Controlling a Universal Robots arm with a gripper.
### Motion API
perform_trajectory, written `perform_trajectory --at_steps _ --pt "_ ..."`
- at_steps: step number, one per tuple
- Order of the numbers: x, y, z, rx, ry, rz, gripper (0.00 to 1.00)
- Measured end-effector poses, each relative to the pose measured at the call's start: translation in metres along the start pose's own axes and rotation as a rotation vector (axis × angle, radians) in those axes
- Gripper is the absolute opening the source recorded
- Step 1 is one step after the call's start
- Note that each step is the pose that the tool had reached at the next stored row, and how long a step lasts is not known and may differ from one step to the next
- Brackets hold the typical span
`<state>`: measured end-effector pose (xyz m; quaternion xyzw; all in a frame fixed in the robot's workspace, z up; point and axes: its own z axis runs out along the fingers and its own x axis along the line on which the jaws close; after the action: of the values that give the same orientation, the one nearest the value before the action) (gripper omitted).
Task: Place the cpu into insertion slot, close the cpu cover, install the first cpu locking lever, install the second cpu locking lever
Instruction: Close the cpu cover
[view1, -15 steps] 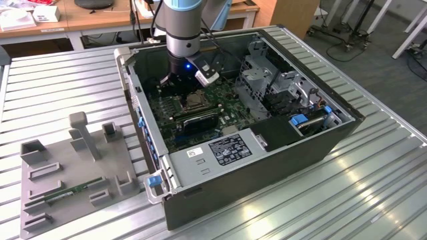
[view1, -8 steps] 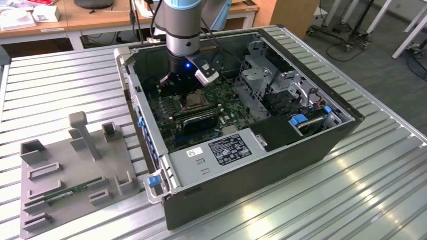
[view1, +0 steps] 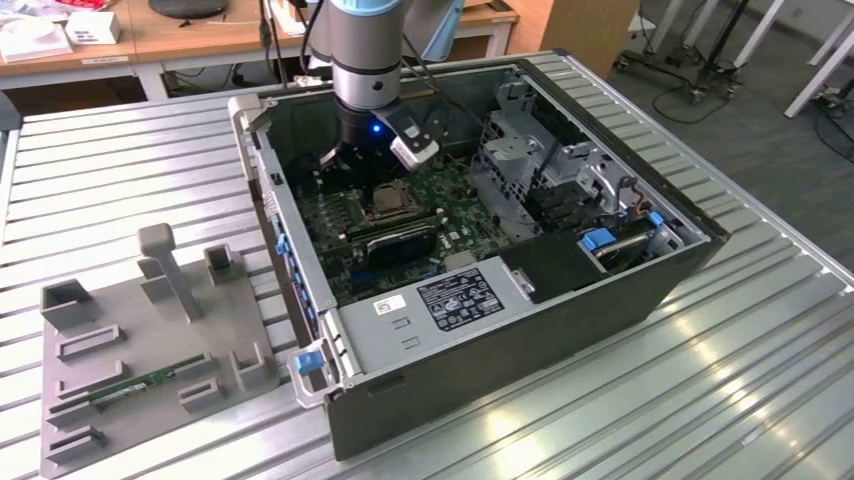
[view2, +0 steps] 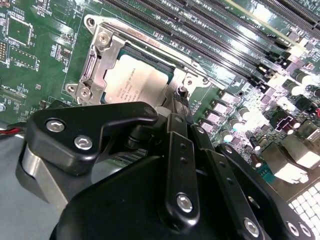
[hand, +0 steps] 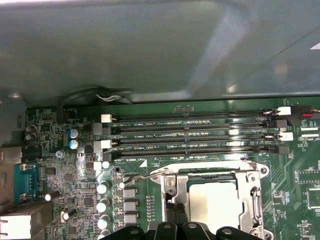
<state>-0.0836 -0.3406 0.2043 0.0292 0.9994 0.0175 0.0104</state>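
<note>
The cpu (view2: 134, 82) lies flat in the insertion slot (view1: 388, 201), its silvery-tan face showing through the cut-out of the cpu cover (view2: 102, 60). The cover lies down over it as a metal frame (hand: 175, 187) around the chip (hand: 212, 202). One thin wire locking lever (hand: 131, 177) runs along the socket's edge on the memory-slot side, and its curled end sticks out past the corner. My gripper (view2: 181, 95) hangs low over that corner of the socket, fingers together with nothing between them, tips (hand: 174, 210) close to the lever.
Long black memory slots (hand: 190, 135) run beside the socket. The open computer case holds a metal drive cage (view1: 534, 160) and a power supply (view1: 441, 300) around the board. A grey fixture (view1: 80, 400) with a green memory stick (view1: 147, 380) lies at the exterior view's left.
</note>
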Motion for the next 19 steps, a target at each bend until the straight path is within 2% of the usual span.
perform_trajectory --at_steps 19 --pt "0.0004 -0.0007 0.0080 0.0012 0.0006 0.000 0.11"
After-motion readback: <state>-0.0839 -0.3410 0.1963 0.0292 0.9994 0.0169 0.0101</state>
